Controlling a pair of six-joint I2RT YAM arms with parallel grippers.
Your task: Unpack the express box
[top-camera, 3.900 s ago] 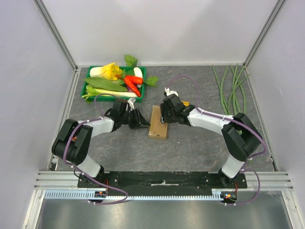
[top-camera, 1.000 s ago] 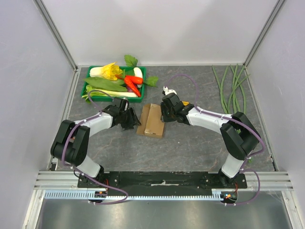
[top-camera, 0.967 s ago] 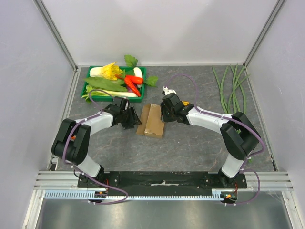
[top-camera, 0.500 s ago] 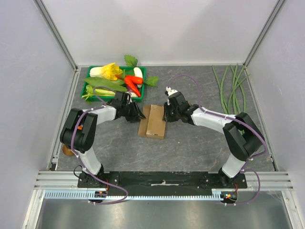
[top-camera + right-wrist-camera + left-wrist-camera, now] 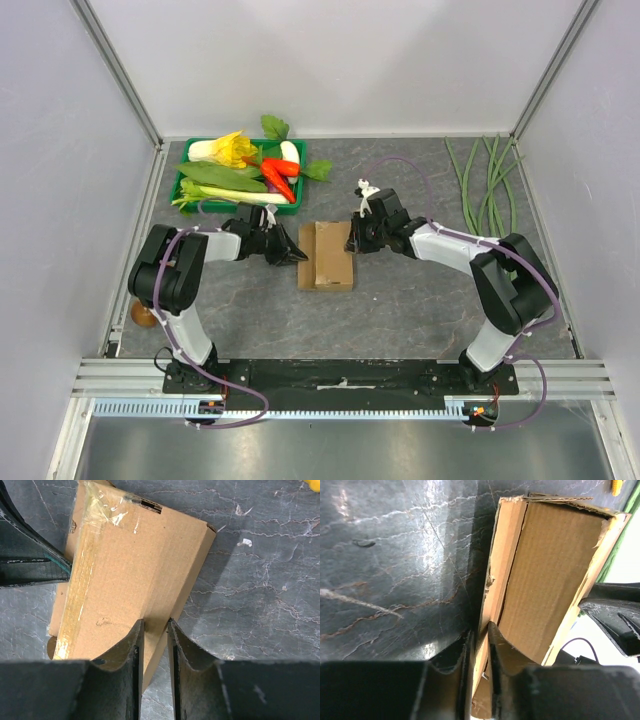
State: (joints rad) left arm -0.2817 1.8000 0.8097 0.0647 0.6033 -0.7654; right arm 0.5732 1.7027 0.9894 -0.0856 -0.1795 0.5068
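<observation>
Just left of frame centre, the left gripper (image 5: 296, 255), clear of the box a second ago, has narrowed its jaws onto the opened left flap (image 5: 505, 555) of the small oblong brown cardboard express box (image 5: 330, 258). To the right, the right gripper (image 5: 352, 243) pinches the box's right edge. With both sides held, spreading the top open looks like the next step.

The dark marbled table (image 5: 400, 310) carries the express box (image 5: 328, 255) mid-table, a green vegetable tray (image 5: 301, 190) back-left, and long beans (image 5: 487, 190) back-right.

left pincer (image 5: 297, 256) and right pincer (image 5: 352, 243) flank the express box (image 5: 330, 266).
</observation>
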